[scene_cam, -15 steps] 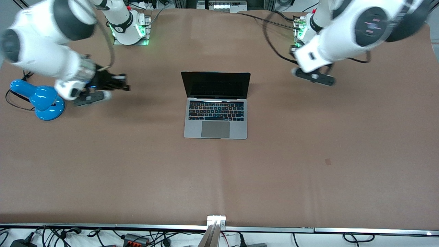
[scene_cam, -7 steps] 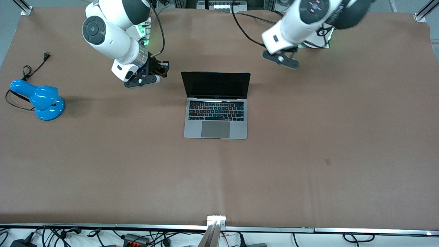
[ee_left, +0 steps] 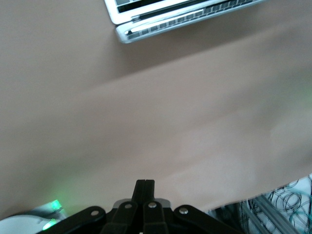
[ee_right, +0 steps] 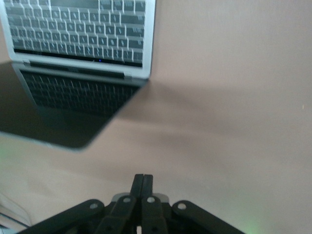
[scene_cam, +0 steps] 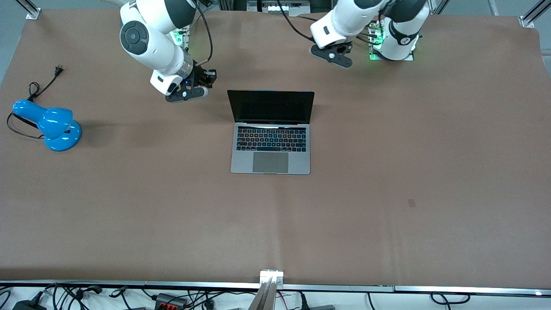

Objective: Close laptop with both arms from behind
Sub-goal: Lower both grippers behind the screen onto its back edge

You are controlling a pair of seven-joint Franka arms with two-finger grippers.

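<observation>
The grey laptop [scene_cam: 270, 146] stands open in the middle of the table, its black screen upright and facing the front camera. It also shows in the left wrist view [ee_left: 180, 14] and in the right wrist view [ee_right: 78, 44]. My right gripper [scene_cam: 209, 79] is shut and empty, high over the mat beside the screen's edge, toward the right arm's end. In its own view the right gripper [ee_right: 143, 176] is closed. My left gripper [scene_cam: 338, 51] is shut and empty over the mat between the lid and the left arm's base. In its own view the left gripper [ee_left: 145, 183] is closed.
A blue desk lamp [scene_cam: 51, 125] with a black cord lies at the right arm's end of the table. The arm bases [scene_cam: 394, 43] stand along the table's edge farthest from the front camera. Cables lie along the edge nearest it.
Both arms have swung in from the table's ends toward the laptop. The right gripper moved from near the lamp to beside the screen. The laptop has not moved.
</observation>
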